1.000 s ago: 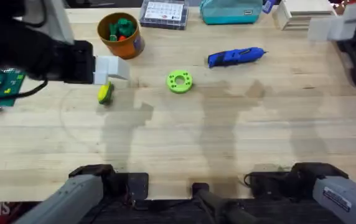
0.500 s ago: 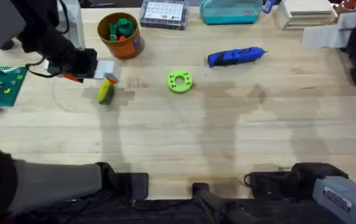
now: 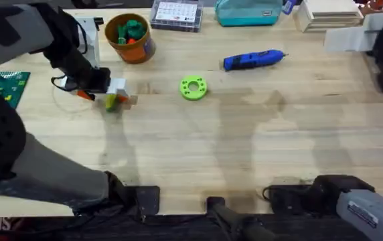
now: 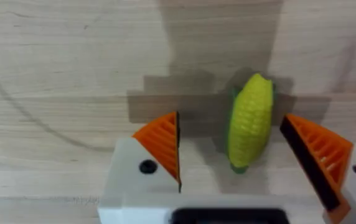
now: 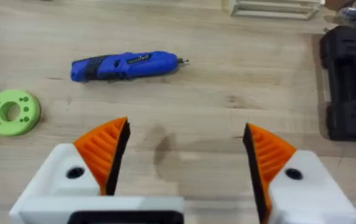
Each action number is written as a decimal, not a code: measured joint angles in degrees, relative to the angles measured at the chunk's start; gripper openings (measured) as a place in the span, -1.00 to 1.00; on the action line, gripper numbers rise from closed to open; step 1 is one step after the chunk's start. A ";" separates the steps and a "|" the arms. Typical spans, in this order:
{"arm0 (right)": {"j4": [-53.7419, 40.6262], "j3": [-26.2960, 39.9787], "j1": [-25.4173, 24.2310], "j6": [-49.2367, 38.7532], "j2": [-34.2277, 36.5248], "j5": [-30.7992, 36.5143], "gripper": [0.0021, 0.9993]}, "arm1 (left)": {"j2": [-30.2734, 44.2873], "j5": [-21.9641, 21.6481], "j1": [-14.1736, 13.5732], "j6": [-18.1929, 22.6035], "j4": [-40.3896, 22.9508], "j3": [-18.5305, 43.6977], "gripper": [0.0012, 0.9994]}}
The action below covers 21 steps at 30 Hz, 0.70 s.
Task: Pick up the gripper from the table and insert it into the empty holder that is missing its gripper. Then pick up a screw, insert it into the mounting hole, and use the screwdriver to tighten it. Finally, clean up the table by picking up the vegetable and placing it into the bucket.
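Now the open left pincer (image 4: 234, 162) sits around the vegetable (image 4: 250, 122), which looks light, hard and best squeezed mid-body.

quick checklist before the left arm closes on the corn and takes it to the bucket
1. Left gripper open: ok.
2. Vegetable between the fingers: ok, though it sits nearer one finger than the other.
3. Vegetable lying flat on the table: ok.
4. Bucket upright and close by: ok; it already holds other toys.
5. Room left in the bucket: cannot tell.
6. Right gripper out of the way, open over bare table near the screwdriver: ok.
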 joint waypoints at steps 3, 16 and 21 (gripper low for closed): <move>0.00 0.00 0.00 0.15 0.01 0.00 0.99 | 1.22 -0.52 0.00 -0.54 0.91 0.00 0.97; 0.01 0.00 0.00 0.24 0.01 0.00 0.99 | 2.15 -0.55 0.00 -0.98 2.12 0.00 0.97; 0.04 0.00 0.00 0.24 0.01 0.00 0.99 | 2.15 -0.55 0.00 -1.13 2.10 0.00 0.79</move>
